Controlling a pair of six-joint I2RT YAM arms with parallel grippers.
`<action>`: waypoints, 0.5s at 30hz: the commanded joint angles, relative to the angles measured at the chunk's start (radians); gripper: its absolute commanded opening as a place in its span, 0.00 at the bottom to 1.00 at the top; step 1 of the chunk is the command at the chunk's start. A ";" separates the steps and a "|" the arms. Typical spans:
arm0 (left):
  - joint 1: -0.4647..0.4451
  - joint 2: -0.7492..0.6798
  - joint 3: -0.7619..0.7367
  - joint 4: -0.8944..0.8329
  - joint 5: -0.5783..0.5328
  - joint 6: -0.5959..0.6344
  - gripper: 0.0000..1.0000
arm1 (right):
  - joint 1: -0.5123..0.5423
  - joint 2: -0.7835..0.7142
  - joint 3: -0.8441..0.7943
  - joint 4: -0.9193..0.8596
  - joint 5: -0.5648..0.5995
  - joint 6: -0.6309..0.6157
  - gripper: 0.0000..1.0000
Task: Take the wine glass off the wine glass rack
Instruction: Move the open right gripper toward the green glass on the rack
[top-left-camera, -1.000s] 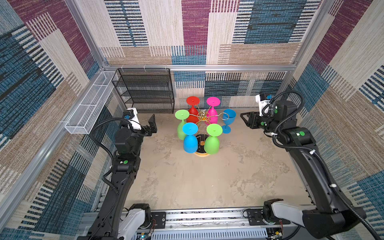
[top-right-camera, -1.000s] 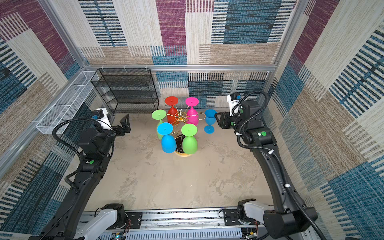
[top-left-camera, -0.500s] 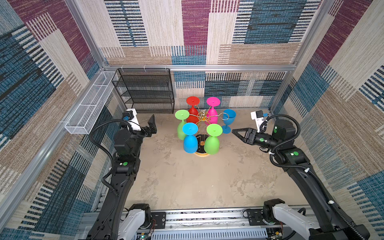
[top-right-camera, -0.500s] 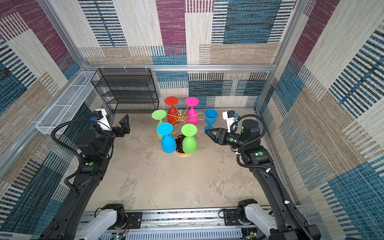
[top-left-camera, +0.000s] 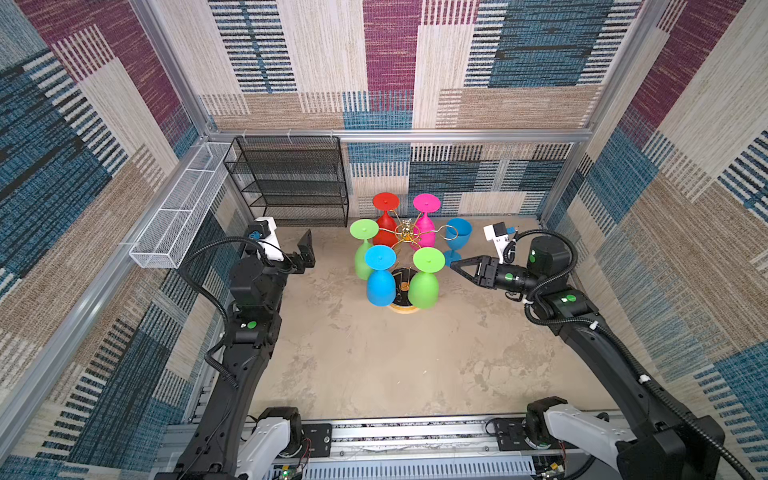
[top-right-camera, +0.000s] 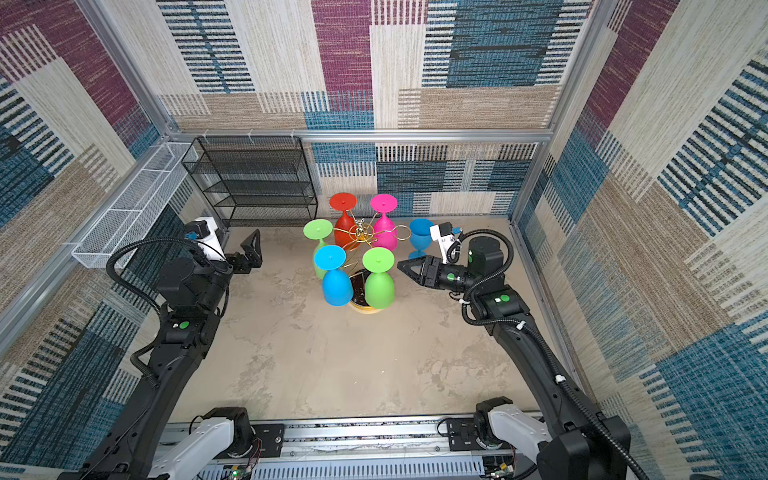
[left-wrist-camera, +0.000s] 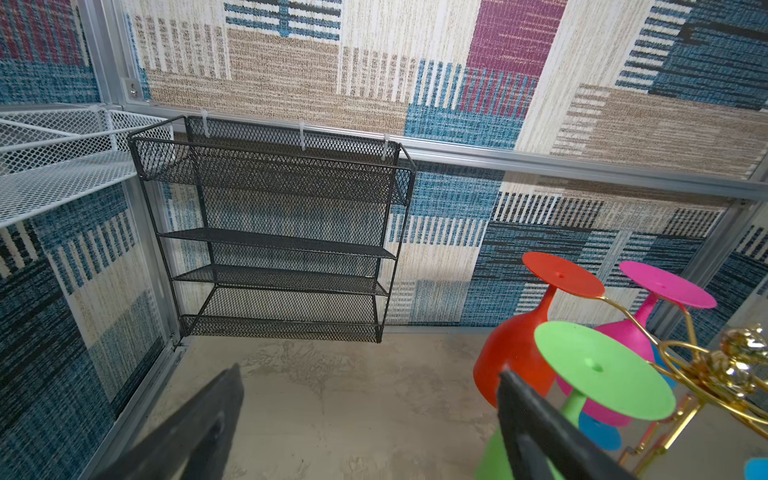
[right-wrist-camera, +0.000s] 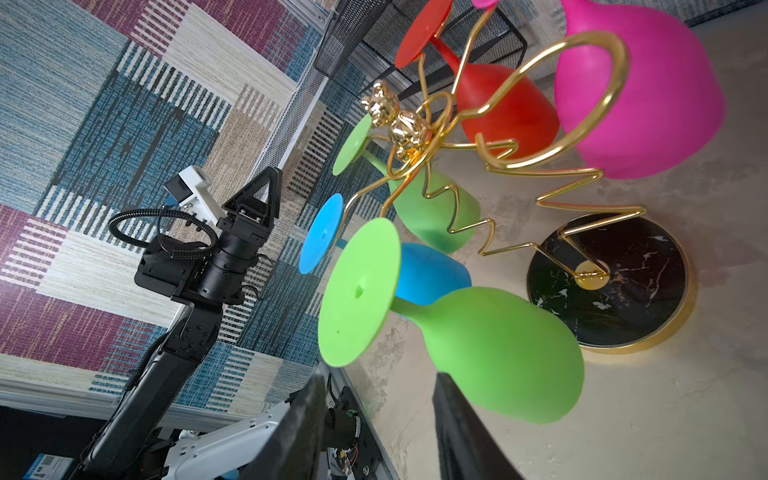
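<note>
Two glasses nearest, near blue glass (top-left-camera: 380, 291) and near green glass (top-left-camera: 424, 289), hung bowl-down off the front of the rack (top-left-camera: 405, 232), above its black base. Just right of the rack's near green glass, right gripper (top-left-camera: 453, 263) with jaws partly apart, nothing between them; well left of the rack, left gripper (left-wrist-camera: 370, 374) spread wide, gripping nothing either. Farther back on the rack, far green glass (top-left-camera: 364, 229), red glass (top-left-camera: 385, 202) and pink glass (top-left-camera: 427, 203), all bowl-down, and just right of the rack an upright blue glass (top-left-camera: 458, 233) standing on the floor (top-left-camera: 374, 365).
</note>
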 joint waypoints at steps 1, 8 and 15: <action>0.000 0.001 -0.001 0.034 0.004 -0.014 0.97 | 0.016 0.024 0.022 0.067 -0.022 0.018 0.46; 0.001 0.002 -0.002 0.036 0.009 -0.017 0.97 | 0.061 0.085 0.037 0.114 -0.033 0.044 0.43; 0.002 0.002 -0.002 0.037 0.011 -0.019 0.97 | 0.070 0.109 0.053 0.132 -0.039 0.059 0.37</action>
